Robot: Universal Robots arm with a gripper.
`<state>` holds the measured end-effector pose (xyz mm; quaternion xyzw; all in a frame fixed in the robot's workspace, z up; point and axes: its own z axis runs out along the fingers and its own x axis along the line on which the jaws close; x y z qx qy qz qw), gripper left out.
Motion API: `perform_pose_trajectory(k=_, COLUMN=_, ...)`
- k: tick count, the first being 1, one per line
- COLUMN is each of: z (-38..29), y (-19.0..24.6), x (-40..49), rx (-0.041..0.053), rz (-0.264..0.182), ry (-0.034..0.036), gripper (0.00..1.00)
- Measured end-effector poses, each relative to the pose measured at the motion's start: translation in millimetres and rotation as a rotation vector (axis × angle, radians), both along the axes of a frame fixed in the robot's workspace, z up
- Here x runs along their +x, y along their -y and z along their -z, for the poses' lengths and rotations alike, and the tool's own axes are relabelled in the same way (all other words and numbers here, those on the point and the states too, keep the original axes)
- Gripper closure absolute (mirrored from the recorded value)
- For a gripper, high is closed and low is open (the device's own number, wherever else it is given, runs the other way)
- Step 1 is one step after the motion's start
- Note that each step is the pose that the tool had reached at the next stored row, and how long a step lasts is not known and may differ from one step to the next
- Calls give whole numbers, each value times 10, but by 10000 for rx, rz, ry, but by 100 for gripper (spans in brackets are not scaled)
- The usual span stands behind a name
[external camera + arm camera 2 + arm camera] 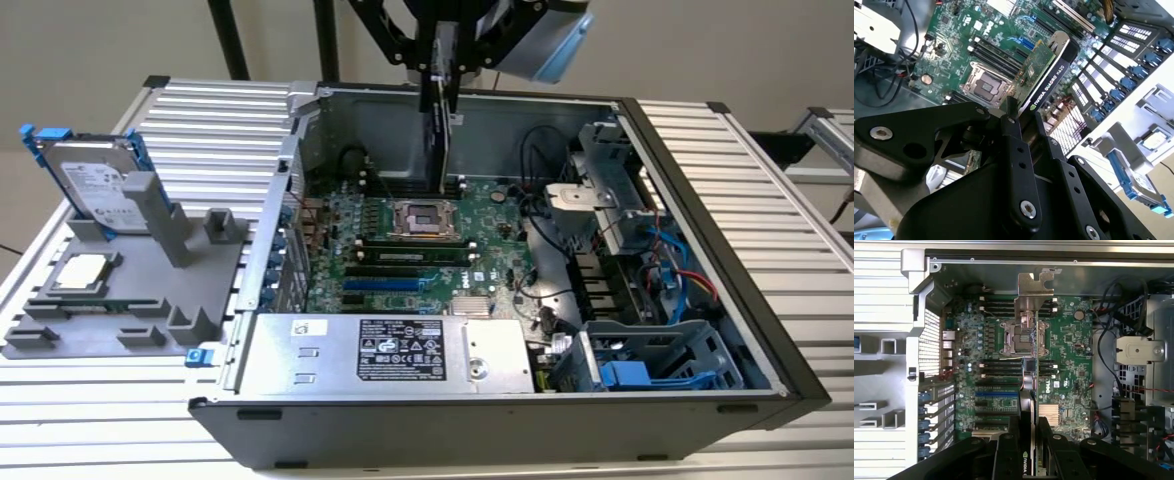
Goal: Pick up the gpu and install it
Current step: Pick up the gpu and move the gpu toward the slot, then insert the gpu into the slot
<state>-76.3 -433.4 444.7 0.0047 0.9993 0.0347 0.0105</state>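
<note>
End effector (pixel 1024 116) clamped on the gpu (pixel 1046 70), edge-on above the motherboard (pixel 1069 350); a tilted or slipping card could strike the open processor socket (pixel 1023 337) instead of seating in a slot.

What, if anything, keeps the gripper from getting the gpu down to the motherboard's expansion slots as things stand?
Probably nothing; they look reachable. The gripper holds the gpu upright above the open case, and the expansion slots lie uncovered on the motherboard, with no cable seen across them.

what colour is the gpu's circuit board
Green; the gpu shows it best in the second wrist view.
</note>
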Motion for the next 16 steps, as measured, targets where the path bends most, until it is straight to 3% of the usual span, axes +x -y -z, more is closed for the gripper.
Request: perform_pose_trajectory(k=16, z=0, y=0, x=40, rx=0, rz=0, ry=0, gripper=100)
